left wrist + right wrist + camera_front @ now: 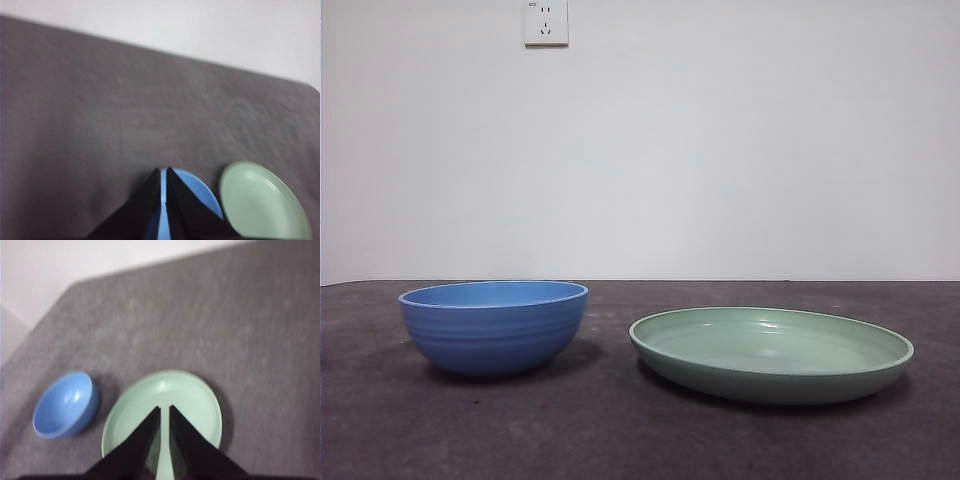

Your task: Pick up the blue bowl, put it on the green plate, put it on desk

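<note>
Two vessels stand on the desk (620,440), both upright and apart from one another, with a strip of bare surface between them.

Item one: the blue bowl (494,326), deep and round with faint ridges on its outside, resting on its small base. Nothing lies in it and nothing touches it.

Item two: the green plate (772,353), wide, shallow and glossy with a raised rim, lying flat beside the bowl. Also bare inside and untouched.

Item three: the left gripper (163,172), held high above the bowl (200,192). Its two black jaws are drawn nearly together, only a thin slit between their tips through which the blue shows. It grasps nothing and touches nothing. The plate (262,202) lies off to one side of it.

Item four: the right gripper (165,410), held high above the plate (165,392). Jaws likewise almost closed, a narrow gap between the tips, nothing between them, no contact with the plate. The bowl (65,405) sits beside the plate in this view.

Neither arm appears in the front view.

Fixture: a white wall socket (546,22) behind the desk.
</note>
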Robot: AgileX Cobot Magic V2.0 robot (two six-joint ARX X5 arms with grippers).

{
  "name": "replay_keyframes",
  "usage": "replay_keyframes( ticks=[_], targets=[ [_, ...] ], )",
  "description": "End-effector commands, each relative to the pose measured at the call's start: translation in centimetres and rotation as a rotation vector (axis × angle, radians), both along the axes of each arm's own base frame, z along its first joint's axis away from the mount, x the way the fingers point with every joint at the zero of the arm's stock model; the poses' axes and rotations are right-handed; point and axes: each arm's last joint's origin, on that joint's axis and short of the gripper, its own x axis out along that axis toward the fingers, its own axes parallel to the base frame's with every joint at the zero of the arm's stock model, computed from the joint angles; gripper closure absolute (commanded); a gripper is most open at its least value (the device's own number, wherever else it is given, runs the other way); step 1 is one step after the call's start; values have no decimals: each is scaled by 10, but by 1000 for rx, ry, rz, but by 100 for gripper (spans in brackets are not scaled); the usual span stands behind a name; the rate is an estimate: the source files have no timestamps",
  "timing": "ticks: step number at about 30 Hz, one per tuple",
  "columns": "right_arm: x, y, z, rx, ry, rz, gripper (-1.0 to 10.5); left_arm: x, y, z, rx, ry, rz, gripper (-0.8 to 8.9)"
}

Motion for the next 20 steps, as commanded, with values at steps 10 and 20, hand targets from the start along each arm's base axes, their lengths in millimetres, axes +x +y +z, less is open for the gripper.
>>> replay_keyframes(
  ticks=[10,20],
  targets=[
    [11,2,8,20,120,94,922,19,-9,-8,-102,245,-261,793],
    [13,2,17,20,18,114,922,20,-13,-10,-61,240,-304,785]
  ],
)
